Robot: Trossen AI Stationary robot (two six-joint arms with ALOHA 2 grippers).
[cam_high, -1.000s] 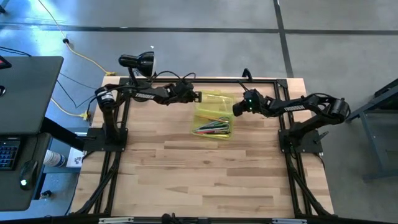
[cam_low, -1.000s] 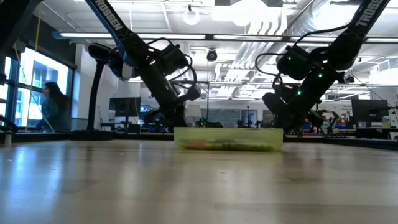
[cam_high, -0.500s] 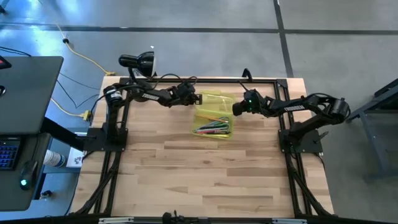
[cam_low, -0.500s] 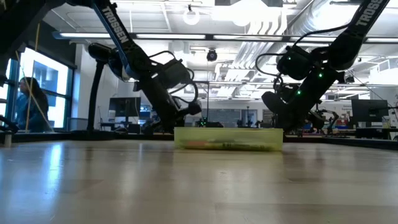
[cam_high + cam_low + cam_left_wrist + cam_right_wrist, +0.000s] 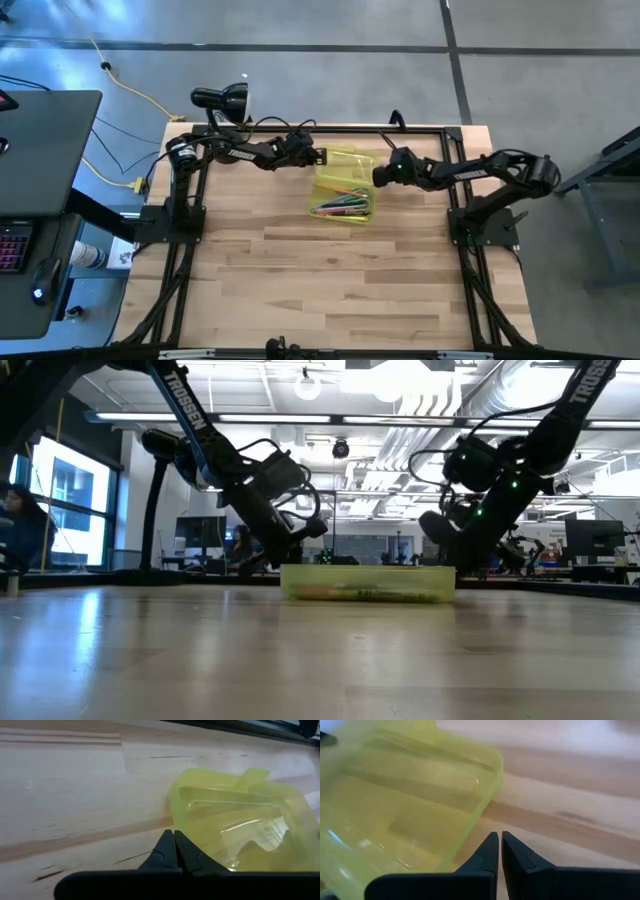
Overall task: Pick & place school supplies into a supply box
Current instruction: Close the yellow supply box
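Beside the translucent yellow-green plastic supply box (image 5: 343, 186) we see our left gripper (image 5: 321, 156) has edged nearer, right gripper (image 5: 377, 176) opposite; both pinched together empty; coloured pens and pencils (image 5: 340, 203) inside, lid-closing seems next.

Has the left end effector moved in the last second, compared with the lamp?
Hardly. In the high view the left end effector stays beside the box, below and right of the lamp; only its arm shifted.
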